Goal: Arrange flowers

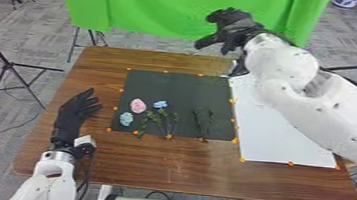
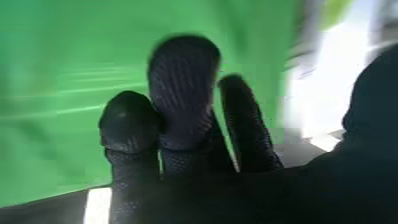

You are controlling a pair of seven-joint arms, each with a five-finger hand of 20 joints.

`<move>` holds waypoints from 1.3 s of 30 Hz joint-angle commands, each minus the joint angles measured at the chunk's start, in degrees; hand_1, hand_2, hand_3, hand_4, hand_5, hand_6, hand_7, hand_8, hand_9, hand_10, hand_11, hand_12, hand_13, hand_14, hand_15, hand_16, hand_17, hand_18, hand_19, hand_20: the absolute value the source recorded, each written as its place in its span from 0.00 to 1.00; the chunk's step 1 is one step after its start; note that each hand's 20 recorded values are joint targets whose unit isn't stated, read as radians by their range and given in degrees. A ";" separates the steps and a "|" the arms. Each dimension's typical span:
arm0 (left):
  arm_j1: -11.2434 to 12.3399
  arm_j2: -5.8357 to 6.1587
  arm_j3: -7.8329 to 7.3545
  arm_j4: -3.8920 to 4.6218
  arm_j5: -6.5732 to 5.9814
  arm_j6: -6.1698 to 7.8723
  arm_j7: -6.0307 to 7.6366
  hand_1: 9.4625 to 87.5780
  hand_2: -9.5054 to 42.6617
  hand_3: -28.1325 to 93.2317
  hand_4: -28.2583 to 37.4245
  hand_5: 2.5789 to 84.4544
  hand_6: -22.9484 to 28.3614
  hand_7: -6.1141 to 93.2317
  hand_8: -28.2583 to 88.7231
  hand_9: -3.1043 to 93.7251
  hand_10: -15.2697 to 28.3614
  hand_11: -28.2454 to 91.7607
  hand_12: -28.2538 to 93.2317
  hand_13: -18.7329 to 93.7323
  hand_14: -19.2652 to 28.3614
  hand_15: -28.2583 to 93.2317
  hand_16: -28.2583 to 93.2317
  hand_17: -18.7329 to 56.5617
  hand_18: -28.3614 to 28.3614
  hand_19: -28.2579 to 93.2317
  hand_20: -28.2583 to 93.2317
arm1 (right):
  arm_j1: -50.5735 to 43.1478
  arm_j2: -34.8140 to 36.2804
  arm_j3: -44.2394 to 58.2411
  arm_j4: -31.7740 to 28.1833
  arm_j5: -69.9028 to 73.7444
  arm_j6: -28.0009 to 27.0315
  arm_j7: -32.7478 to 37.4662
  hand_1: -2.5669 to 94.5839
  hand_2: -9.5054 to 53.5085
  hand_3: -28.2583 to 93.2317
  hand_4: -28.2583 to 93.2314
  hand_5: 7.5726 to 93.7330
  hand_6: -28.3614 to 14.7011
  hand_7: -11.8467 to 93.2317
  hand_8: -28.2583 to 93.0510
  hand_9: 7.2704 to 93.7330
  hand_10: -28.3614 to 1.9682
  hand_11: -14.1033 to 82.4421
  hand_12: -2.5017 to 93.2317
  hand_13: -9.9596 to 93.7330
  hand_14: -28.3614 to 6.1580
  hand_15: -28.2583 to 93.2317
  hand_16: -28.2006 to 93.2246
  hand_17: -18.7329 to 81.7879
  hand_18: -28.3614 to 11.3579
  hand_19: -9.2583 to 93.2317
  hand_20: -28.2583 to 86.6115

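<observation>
On the dark mat (image 1: 162, 88) lie a pink flower (image 1: 138, 105), a pale blue flower (image 1: 125, 119) and a blue flower (image 1: 160, 104), with leafy green stems (image 1: 158, 119) below and beside them. More thin green stems (image 1: 203, 122) lie apart to the right. My right hand (image 1: 237, 30) is raised beyond the table's far edge, away from the flowers, and is open and holding nothing. In the right wrist view the fingers of my right hand (image 2: 185, 95) are partly bent. My left hand (image 1: 74, 114) hovers open at the table's left side, left of the mat.
A white sheet (image 1: 275, 136) lies right of the mat, partly under the right arm. Orange markers edge the mat and sheet on the brown table (image 1: 170, 170). Behind the table hangs a green cloth (image 1: 145, 11); a black tripod (image 1: 10, 65) stands to the left.
</observation>
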 commanded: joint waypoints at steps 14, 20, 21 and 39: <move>1.36 0.04 1.20 0.50 0.14 -0.41 -1.29 0.10 0.15 0.82 0.00 0.50 0.44 0.21 0.17 0.49 0.64 0.39 0.33 0.50 0.76 0.48 0.24 0.33 0.77 0.32 0.40 | -8.61 8.01 7.45 5.64 4.32 -11.11 11.82 0.34 0.00 0.74 0.10 0.60 0.65 0.24 0.19 0.78 0.40 0.32 0.23 0.95 0.70 0.73 0.46 0.80 0.34 1.00 0.69; 1.44 -0.09 1.23 0.49 0.09 -0.35 -1.11 0.10 0.15 0.82 0.00 0.50 0.44 0.21 0.17 0.49 0.64 0.39 0.32 0.50 0.76 0.48 0.24 0.33 0.77 0.32 0.40 | -8.75 7.09 5.83 8.06 4.40 -11.24 13.98 0.38 0.00 0.76 0.09 0.67 0.67 0.26 0.17 0.86 0.44 0.33 0.23 0.98 0.75 0.72 0.47 0.83 0.38 1.00 0.70; 1.58 -0.10 1.14 0.44 0.08 -0.45 -1.11 0.10 0.14 0.82 0.00 0.50 0.44 0.21 0.17 0.49 0.64 0.39 0.32 0.50 0.76 0.48 0.24 0.33 0.77 0.32 0.40 | -9.03 6.99 5.70 8.42 4.23 -11.24 14.20 0.38 0.00 0.76 0.09 0.67 0.67 0.26 0.17 0.86 0.44 0.33 0.23 0.98 0.75 0.72 0.47 0.83 0.39 1.00 0.70; 2.10 -0.54 1.02 0.32 0.22 -0.61 -1.81 0.11 0.15 0.82 0.00 0.50 0.44 0.21 0.17 0.49 0.64 0.38 0.32 0.50 0.76 0.48 0.24 0.33 0.77 0.32 0.40 | -19.53 5.19 11.66 10.50 3.81 -9.23 16.49 0.39 0.00 0.77 0.09 0.69 0.68 0.25 0.16 0.85 0.42 0.28 0.20 0.99 0.76 0.70 0.48 0.84 0.40 1.00 0.70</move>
